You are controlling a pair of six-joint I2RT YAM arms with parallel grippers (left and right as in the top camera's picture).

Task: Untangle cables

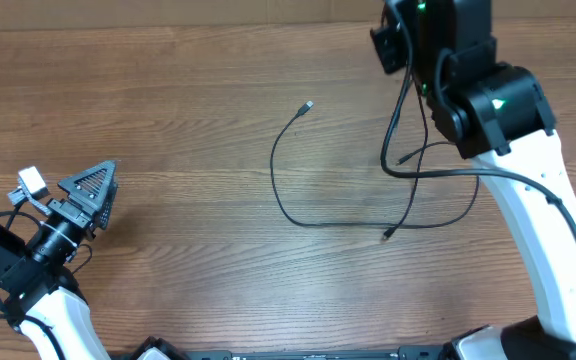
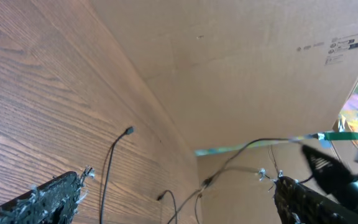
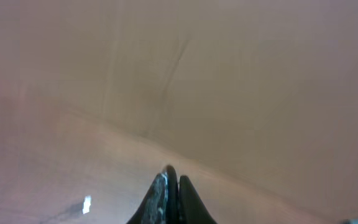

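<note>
Overhead: one cable lies on the worktop [image 1: 168,100] right of centre, and there is another, though I cannot tell whether the right claw holds it. One is a long loop with its plug end on the far side, and another strand crosses it beneath the right arm [image 1: 488,110]. The left claw [image 1: 100,195] sits near left, spread, well apart from them. Left wrist: I see its fingers spread wide and a plug-tipped strand [image 2: 110,162] on the wood ahead. Right wrist, blurred: the right claw [image 3: 173,177] is pressed together; I cannot tell whether it pinches anything.

cables [image 1: 318,225] partly behind right arm [image 1: 493,105], plugs tiny
</note>
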